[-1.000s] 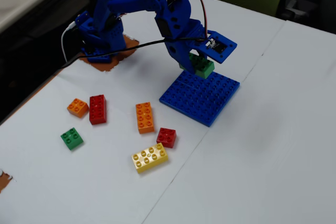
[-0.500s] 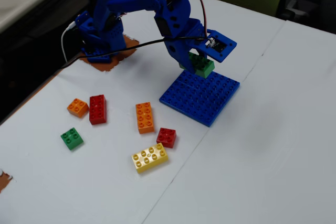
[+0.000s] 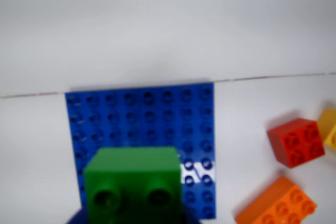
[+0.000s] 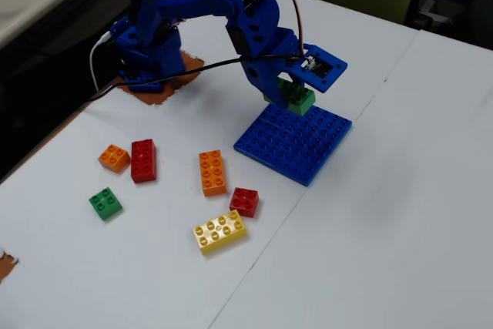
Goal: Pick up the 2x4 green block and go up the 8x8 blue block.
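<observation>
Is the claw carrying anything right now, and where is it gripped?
Yes: the claw holds the green block by its upper end, above the blue plate.

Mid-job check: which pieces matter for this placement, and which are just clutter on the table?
In play: 2x4 green block, held in the end effector; 8x8 blue block.

Clutter: yellow brick, long orange brick, small red brick, long red brick, small orange brick, small green brick.

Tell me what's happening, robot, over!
Gripper shut on 2x4 green block. Block held above 8x8 blue block, near its far edge. Plate's studs bare, nothing in the way.
</observation>
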